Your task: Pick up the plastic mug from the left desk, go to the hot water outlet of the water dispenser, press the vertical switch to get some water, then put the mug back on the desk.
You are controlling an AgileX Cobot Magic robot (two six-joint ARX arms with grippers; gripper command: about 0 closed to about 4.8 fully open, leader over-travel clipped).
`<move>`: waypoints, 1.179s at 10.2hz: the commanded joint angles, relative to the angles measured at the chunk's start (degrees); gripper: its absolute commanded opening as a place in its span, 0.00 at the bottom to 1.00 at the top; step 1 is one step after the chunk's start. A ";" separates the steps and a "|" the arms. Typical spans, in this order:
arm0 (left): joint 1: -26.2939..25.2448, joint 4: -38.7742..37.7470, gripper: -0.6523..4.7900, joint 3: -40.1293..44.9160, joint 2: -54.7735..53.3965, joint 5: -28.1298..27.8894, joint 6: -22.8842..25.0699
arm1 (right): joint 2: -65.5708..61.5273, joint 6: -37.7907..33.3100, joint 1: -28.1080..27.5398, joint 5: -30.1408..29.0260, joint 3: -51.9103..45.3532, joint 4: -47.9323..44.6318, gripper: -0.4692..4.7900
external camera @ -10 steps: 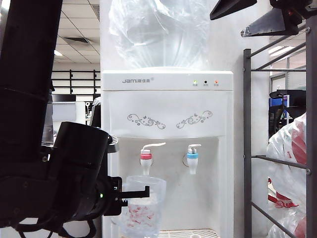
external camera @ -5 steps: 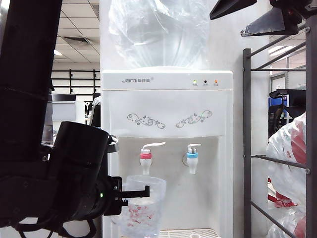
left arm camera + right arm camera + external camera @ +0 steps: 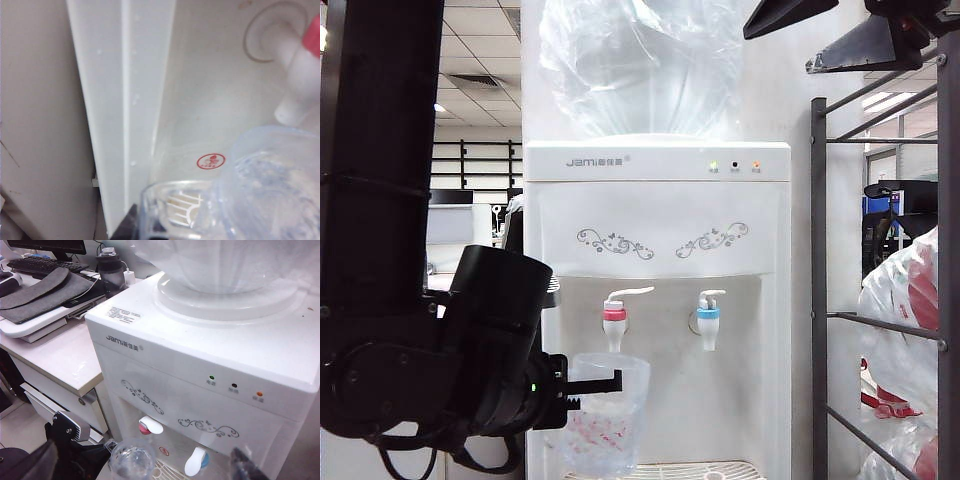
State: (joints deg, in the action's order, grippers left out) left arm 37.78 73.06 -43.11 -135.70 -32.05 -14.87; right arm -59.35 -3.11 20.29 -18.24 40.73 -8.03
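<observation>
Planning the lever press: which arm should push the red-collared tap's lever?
Right. The left gripper holds the clear plastic mug just below the red-collared tap; raising its rim would meet the spout, not the thin white lever. The right gripper hangs open, higher up.

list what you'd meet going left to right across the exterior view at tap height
left gripper holding the plastic mug → hot water outlet with its red collar → blue-collared tap → grey metal rack

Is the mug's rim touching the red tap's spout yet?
Unclear. The exterior view shows no clear gap between the mug, held in the left gripper, and the red tap above it.
</observation>
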 commanded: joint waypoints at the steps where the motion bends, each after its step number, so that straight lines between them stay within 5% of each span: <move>1: -0.79 1.40 0.11 -0.42 0.66 0.11 -2.71 | 0.07 0.15 0.07 -0.37 0.17 -0.74 1.00; 4: -1.14 0.79 0.11 -0.42 0.66 0.42 -1.95 | 0.07 0.15 0.07 -0.35 0.17 -0.74 1.00; 5: -0.59 -1.25 0.11 -1.64 1.57 1.46 4.22 | 0.07 0.15 0.07 -0.35 0.17 -0.74 1.00; 12: -0.33 -2.25 0.11 -1.62 3.15 1.42 2.40 | 0.07 0.15 0.07 -0.37 0.17 -0.74 1.00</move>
State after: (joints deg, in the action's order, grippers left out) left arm 37.36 68.10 -44.34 -133.21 -30.41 -11.64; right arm -59.35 -3.11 20.29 -18.24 40.71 -8.01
